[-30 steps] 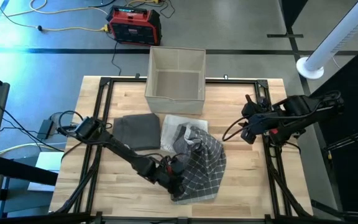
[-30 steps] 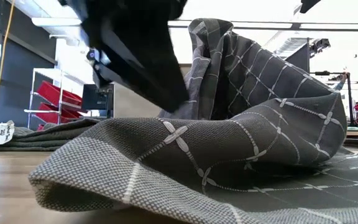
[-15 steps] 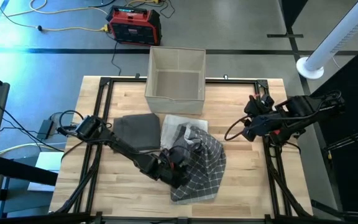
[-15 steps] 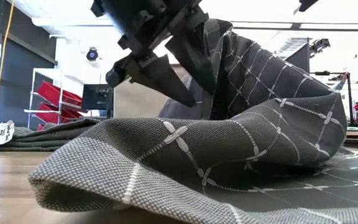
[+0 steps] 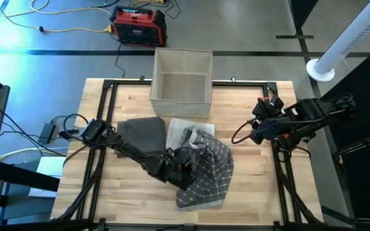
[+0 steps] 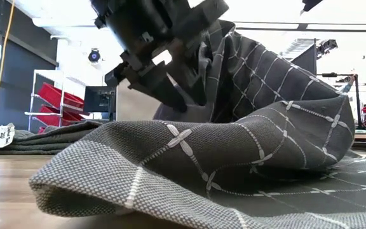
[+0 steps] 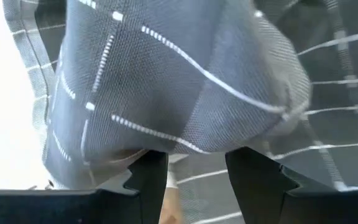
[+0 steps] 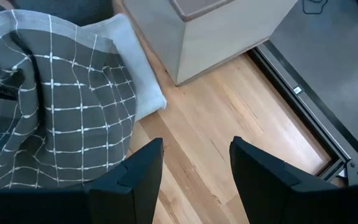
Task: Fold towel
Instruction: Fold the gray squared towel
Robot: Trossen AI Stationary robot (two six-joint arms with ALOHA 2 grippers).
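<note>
The checked towel (image 5: 205,172), soft, light and rumpled near the table's (image 5: 255,179) front edge, is best taken by a hemmed corner; the left hand (image 5: 180,168) is spread beside its raised fold, the right hand (image 5: 254,131) waits open.
</note>
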